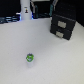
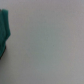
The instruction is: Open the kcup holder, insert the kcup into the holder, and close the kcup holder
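The kcup holder (image 1: 63, 25) is a black boxy drawer unit at the back of the exterior view's right. Its pale handle slots face front and its drawers look shut. The kcup (image 1: 30, 58), a tiny pod with a green rim and whitish top, stands alone on the white table (image 1: 55, 62), well in front of the holder and toward the exterior view's left. Nothing touches it. The gripper fingers show at the top edge of the exterior view, above the holder. The wrist view is blurred and shows only pale surface and a teal-green shape (image 2: 4, 30) at its edge, and that shape is likely a finger pad.
A white bottle-like object (image 1: 25, 11) stands at the back of the exterior view's left, with a small blue spot (image 1: 32, 16) beside it. Dark equipment (image 1: 44, 7) lines the back edge.
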You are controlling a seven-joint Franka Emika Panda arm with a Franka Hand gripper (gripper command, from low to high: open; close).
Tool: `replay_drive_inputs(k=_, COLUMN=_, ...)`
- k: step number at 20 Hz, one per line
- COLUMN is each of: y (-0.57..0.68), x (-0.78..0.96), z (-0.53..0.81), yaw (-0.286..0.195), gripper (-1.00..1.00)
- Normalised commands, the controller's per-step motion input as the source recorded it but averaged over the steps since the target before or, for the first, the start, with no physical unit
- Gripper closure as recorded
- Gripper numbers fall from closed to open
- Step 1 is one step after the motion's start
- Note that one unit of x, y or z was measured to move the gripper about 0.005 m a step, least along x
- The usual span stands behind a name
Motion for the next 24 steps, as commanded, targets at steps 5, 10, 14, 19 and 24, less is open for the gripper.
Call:
replay_drive_inputs(k=5, y=0.5, x=-0.25, z=0.06, yaw=-0.136, gripper=-1.0)
replay_drive_inputs(k=10, y=0.59, x=-0.3, z=0.05, yaw=-0.173, gripper=-1.0)
replay_drive_inputs(k=14, y=0.64, x=-0.32, z=0.01, yaw=-0.184, gripper=-1.0)
replay_drive_inputs(k=19, y=0.63, x=-0.37, z=0.01, yaw=-0.177, gripper=-1.0)
replay_drive_inputs(k=24, y=0.63, x=-0.37, z=-0.02, yaw=-0.173, gripper=-1.0)
